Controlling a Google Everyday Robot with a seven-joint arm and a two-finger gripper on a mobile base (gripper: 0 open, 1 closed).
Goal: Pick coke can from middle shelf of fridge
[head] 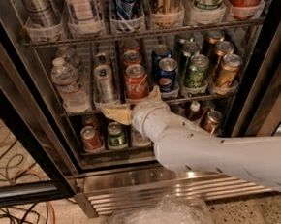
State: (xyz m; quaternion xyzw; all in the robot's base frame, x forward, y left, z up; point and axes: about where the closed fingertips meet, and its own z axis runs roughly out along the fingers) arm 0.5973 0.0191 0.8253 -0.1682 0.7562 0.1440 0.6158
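The coke can (pixel 136 82), red with white script and a silver top, stands at the front of its lane on the middle shelf (pixel 82 110) of the fridge (pixel 136 180), with more red cans behind it. My gripper (pixel 135 103) is at the shelf's front edge, just below and in front of the coke can. It is open, with one tan finger (pixel 115 114) at the lower left and the other finger (pixel 153 93) beside the can's lower right. It holds nothing. My white arm (pixel 217 156) hides part of the lower shelf.
A silver can (pixel 104 82) and water bottles (pixel 66 85) stand left of the coke can; a blue Pepsi can (pixel 168 76), green cans (pixel 195 71) and bronze cans (pixel 226 70) stand right. Tall cans in clear cups (pixel 126 8) fill the rack above. Cables (pixel 17 216) lie on the floor.
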